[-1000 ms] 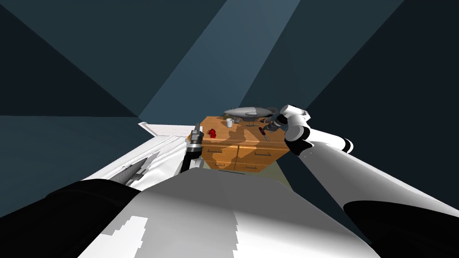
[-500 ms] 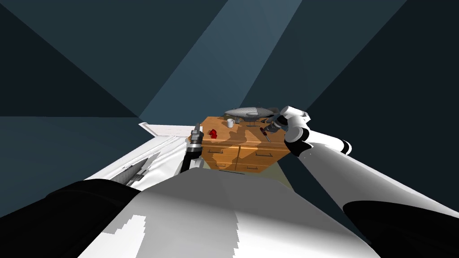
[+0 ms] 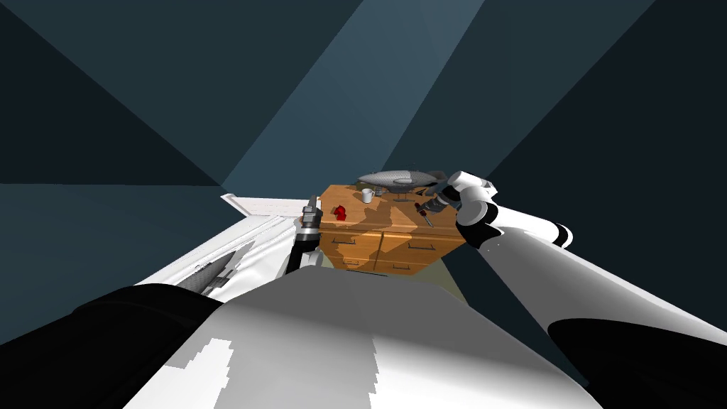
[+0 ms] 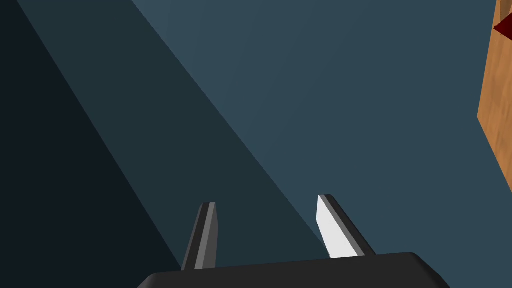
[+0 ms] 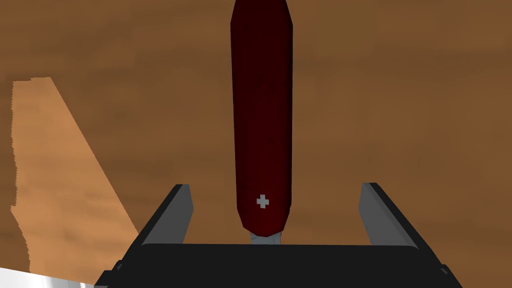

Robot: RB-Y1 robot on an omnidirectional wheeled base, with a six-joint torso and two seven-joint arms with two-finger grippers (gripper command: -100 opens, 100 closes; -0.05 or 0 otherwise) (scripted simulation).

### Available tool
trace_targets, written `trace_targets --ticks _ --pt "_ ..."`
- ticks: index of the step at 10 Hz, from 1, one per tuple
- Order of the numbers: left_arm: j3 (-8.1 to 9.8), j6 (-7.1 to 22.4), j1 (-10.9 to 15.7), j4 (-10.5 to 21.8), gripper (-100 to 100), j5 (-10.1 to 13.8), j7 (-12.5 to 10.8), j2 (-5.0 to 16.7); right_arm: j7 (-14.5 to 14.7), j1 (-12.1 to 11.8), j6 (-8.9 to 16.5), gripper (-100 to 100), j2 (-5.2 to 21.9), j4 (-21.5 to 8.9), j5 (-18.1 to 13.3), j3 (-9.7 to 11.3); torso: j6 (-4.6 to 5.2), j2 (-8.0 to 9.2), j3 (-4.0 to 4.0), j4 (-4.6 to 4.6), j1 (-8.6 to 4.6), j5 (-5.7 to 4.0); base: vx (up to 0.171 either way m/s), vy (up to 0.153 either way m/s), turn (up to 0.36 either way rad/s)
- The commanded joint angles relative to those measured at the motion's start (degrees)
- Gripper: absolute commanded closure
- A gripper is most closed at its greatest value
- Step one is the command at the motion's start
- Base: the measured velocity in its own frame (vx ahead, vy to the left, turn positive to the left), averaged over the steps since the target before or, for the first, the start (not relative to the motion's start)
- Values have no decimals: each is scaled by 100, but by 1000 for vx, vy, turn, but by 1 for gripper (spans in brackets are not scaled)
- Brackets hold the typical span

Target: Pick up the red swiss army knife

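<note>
Wooden desk (image 3: pixel 387 213) is carrying the red swiss army knife (image 5: pixel 261 115) near its 3 o'clock edge, and the right hand (image 5: pixel 275 185) has been sinking onto it, fingers apart and straddling the handle without touching. Closing is looking like the next move; the left hand (image 4: pixel 266 200) is idling at 9 o'clock, fingers apart.
</note>
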State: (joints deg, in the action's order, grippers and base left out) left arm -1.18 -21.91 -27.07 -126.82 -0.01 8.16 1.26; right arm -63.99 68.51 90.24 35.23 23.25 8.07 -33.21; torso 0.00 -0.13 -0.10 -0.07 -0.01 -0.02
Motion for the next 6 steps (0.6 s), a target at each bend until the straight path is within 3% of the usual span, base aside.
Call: trace_targets --ticks 1,2,6 --pt "0 0 0 0 0 0 0 0 0 0 0 -100 0 0 0 0 0 0 0 0 0 0 11 29 -2" --pt "0 0 0 0 0 0 0 0 29 -15 -19 100 11 -8 7 -3 -2 1 1 1 -1 2 0 0 0" --pt "1 0 0 0 0 0 0 0 27 -7 -14 100 7 -5 9 -4 3 -5 -6 -5 -24 -7 0 0 0"
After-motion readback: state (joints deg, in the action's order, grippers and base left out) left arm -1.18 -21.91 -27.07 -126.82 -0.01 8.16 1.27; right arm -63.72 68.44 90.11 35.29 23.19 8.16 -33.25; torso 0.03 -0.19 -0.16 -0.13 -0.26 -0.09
